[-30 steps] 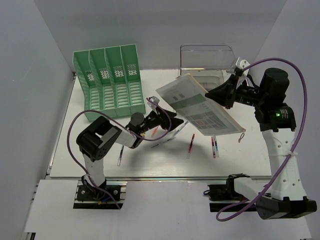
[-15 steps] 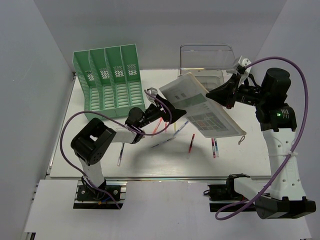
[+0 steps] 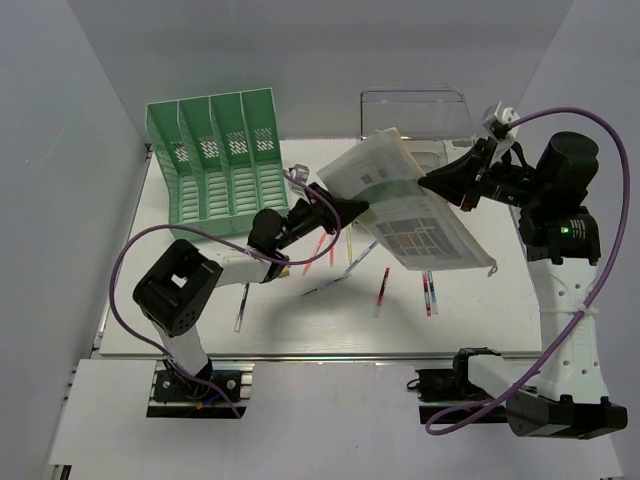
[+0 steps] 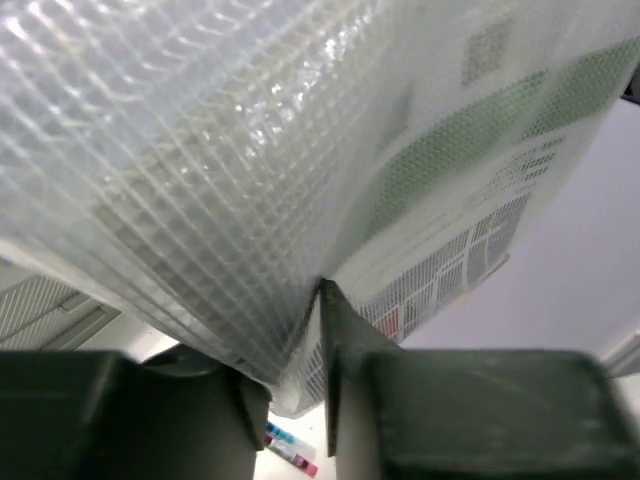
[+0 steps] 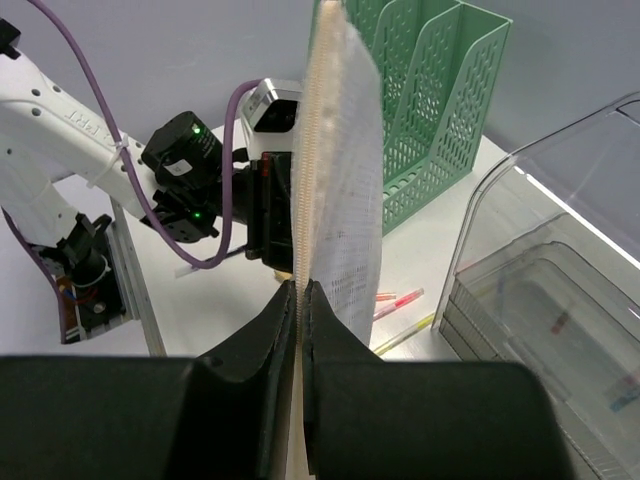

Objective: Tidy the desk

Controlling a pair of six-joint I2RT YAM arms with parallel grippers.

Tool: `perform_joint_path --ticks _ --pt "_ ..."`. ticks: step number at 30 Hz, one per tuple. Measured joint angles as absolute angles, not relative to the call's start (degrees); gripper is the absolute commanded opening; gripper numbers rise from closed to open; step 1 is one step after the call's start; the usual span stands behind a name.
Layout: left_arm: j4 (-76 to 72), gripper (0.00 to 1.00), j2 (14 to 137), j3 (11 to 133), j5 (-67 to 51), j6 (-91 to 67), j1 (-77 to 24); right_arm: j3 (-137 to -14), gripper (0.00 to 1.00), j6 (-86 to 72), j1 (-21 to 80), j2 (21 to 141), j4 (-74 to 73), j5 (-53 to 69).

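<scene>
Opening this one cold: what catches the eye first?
A mesh pouch of printed sheets hangs above mid-desk, pinched at one edge by the left pincer and at the opposite by the right pincer. Beneath it loose pens lie scattered on the white desk; a green file rack stands far-left.

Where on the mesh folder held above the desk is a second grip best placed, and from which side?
Probably the folder's left edge, from the left, opposite the right end effector pinching its right edge. It is flat, thin and tilted, so close across its thickness, as the left end effector does.
</scene>
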State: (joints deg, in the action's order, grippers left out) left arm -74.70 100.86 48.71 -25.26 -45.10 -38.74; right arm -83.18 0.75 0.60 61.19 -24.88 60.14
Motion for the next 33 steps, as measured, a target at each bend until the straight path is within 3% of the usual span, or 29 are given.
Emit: perform_joint_path --ticks 3,4,12,20,23,26,33 --pt "-74.5 0.10 99.6 48.7 -25.9 -45.4 -38.8 -83.2 0.00 -0.1 -0.8 61.2 -24.1 60.5" --pt "-74.2 0.02 99.0 48.7 -26.2 -45.5 -38.9 -83.2 0.00 -0.2 -1.2 61.3 -23.8 60.6" --pt "-72.9 0.00 91.3 45.9 -26.9 -46.0 -39.1 -83.1 0.00 0.5 -3.1 62.0 -23.4 60.1" --pt "-69.2 0.00 76.2 42.1 -31.0 -43.2 -39.5 -83.1 0.32 3.7 -3.9 61.0 -24.2 57.3" --pt "-65.0 0.00 67.5 42.4 -31.5 -38.8 -39.5 -83.1 0.55 4.4 -4.1 60.5 -24.8 56.5" --pt "-56.4 0.00 59.5 44.8 -31.6 -33.2 -39.4 -83.0 0.71 5.1 -4.2 59.8 -25.6 56.0" --pt "-29.9 0.00 49.8 54.8 -25.1 -21.3 -38.8 -79.2 0.74 7.8 -4.2 55.3 -26.3 53.5"
